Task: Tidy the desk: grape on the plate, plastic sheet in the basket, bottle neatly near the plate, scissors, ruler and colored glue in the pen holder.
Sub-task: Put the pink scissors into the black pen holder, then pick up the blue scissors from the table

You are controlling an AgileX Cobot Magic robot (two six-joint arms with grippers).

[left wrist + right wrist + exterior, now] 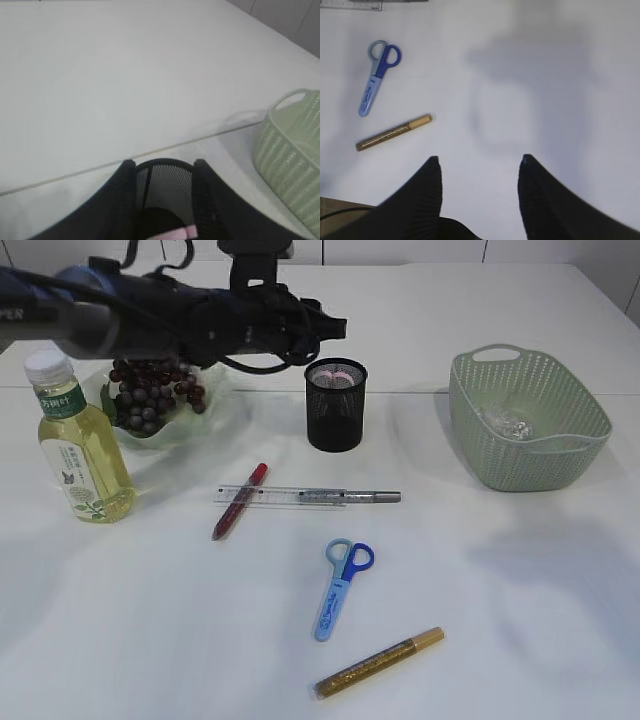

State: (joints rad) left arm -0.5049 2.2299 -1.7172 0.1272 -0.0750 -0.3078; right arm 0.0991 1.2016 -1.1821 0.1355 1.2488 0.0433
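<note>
On the smooth white worktop (520, 620) we see a black mesh pen holder (336, 405) with a pink-tipped item inside. The left claw (165, 167) hovers over it, jaws apart, empty. Blue-handled scissors (341, 585), glittery gold glue (380, 663) and a clear ruler (285, 496) lie loose. The right claw (479, 165) gapes empty.
</note>
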